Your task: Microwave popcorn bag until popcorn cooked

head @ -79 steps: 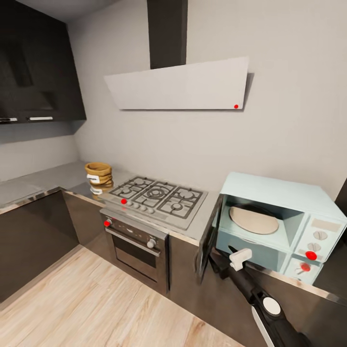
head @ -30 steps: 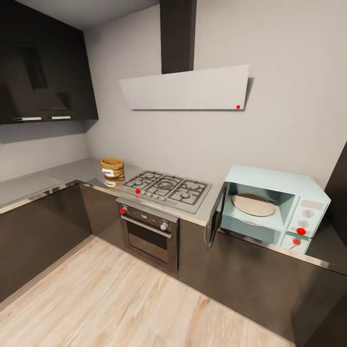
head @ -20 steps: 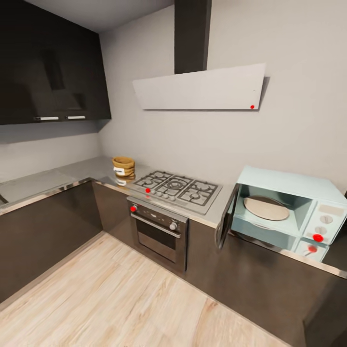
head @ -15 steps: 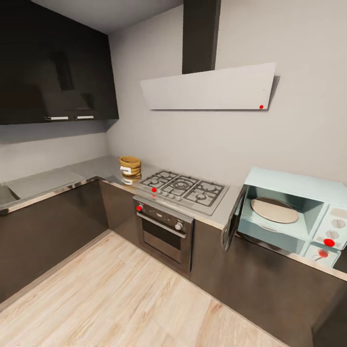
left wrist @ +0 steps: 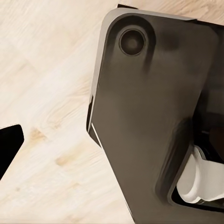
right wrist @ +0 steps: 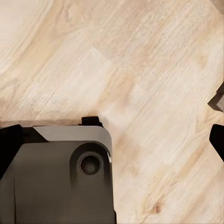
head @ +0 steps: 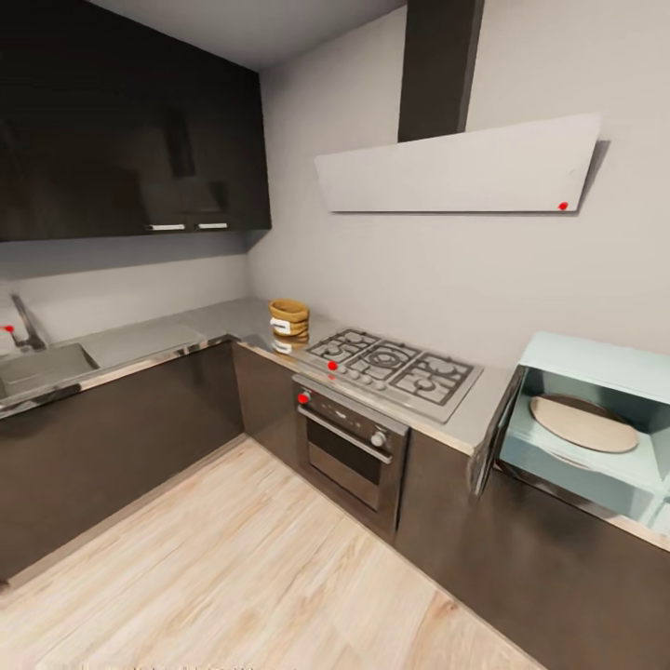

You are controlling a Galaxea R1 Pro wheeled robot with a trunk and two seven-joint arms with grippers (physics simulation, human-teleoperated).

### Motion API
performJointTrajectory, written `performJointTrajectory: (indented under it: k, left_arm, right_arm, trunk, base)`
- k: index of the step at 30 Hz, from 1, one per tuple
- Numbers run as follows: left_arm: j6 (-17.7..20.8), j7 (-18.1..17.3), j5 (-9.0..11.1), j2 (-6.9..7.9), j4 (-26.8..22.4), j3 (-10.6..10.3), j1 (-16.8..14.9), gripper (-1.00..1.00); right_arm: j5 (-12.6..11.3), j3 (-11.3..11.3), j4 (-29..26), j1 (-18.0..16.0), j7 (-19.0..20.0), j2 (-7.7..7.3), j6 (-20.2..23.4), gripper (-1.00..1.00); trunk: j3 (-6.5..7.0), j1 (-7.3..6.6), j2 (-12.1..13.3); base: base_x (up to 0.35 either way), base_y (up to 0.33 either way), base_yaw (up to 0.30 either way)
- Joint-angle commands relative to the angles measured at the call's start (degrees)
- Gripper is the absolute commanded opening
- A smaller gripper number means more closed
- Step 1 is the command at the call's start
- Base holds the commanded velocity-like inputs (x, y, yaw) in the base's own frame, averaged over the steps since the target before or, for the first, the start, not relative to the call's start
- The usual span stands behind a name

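From my head camera I have a wide stretch of pale wood-plank floor [head: 233, 558] open between the two runs of dark glossy cabinets [head: 121, 437], which meet in an L at the far corner. The countertop [head: 167, 333] is a smooth grey reflective slab with a bright metal edge strip; the popcorn bag [head: 288, 319], a squat tan sack with a rolled rim and white label, stands on it near the corner, just beside the steel gas hob [head: 395, 368]. Below the hob sits the built-in oven [head: 354, 451] with its knobs. Off to the right, well apart from the bag, the pale blue microwave [head: 596, 409] is cut by the frame edge, its dark door [head: 493, 437] swung open toward me and a round beige turntable [head: 583, 423] lying flat inside. A slanted white hood [head: 456, 172] hangs over the hob. Both wrist cameras look down at the plank floor and a rounded dark grey part of my own base [left wrist: 154, 112]. I can't tell whether either claw is apart or together; what may be fingertips are only dark slivers at the frame edges.
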Motion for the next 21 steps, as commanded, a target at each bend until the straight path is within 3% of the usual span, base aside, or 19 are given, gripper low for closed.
performJointTrajectory:
  k: [1, 6, 21]
  left_arm:
    - [-0.10, 0.00, 0.03, 0.01, 0.04, 0.25, -0.05, 1.00]
    - [-0.11, 0.00, 0.03, 0.03, 0.04, 0.26, -0.05, 1.00]
    - [-0.10, -0.02, 0.03, 0.03, 0.04, 0.24, -0.05, 1.00]
  right_arm:
    - [0.09, 0.16, 0.25, -0.11, -0.21, 0.02, -0.44, 1.00]
    - [0.09, 0.16, 0.25, -0.11, -0.14, 0.02, -0.68, 1.00]
    - [0.01, 0.16, 0.25, -0.11, 2.00, 0.02, -0.71, 1.00]
  trunk:
    - [-0.10, 0.02, -0.10]
    - [-0.10, 0.02, -0.10]
    - [-0.10, 0.02, -0.10]
  base:
    - [0.000, 0.000, 0.265]
    - [0.059, 0.049, 0.182]
    - [0.241, 0.199, -0.025]
